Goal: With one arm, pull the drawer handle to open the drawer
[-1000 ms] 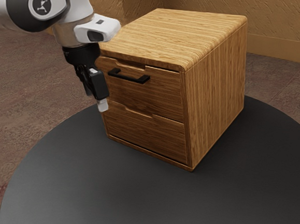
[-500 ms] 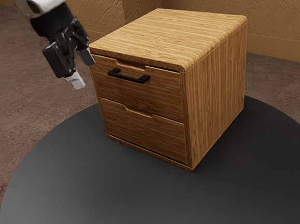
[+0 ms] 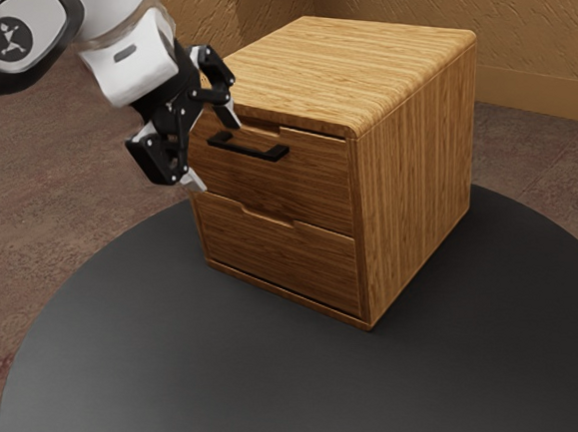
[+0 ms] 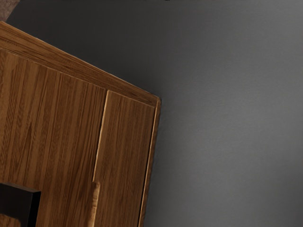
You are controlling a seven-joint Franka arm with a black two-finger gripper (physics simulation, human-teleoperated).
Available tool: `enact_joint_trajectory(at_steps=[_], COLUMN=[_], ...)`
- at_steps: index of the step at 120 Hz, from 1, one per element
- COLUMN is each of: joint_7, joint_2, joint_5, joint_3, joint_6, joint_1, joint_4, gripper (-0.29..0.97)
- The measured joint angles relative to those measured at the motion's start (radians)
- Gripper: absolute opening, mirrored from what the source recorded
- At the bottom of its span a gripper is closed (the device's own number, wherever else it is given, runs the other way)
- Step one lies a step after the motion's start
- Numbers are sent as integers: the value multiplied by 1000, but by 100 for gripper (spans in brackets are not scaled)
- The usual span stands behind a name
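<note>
Your black two-finger end effector [image 3: 214,150] stands open at the slim black bar handle [image 3: 247,147], which lies level across the flush upper wooden drawer [image 3: 272,180].

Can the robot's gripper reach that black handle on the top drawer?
Probably yes: the open black gripper hangs beside the black bar handle on the top wooden drawer, with nothing between them.

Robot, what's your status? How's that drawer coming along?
Gripper open at the end of the handle, not clamped. Top drawer shut. Nothing blocking the pull.
</note>
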Motion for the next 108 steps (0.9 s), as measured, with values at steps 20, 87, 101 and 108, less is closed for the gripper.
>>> enact_joint_trajectory(at_steps=[20, 87, 101, 108], joint_7=[50, 144, 150, 152], joint_2=[46, 137, 153, 158], joint_5=[0, -19, -20, -20], joint_3=[8, 38, 39, 40], joint_6=[92, 173, 175, 176], joint_1=[9, 12, 18, 31], joint_4=[2, 41, 42, 42], gripper=[68, 68, 68, 68])
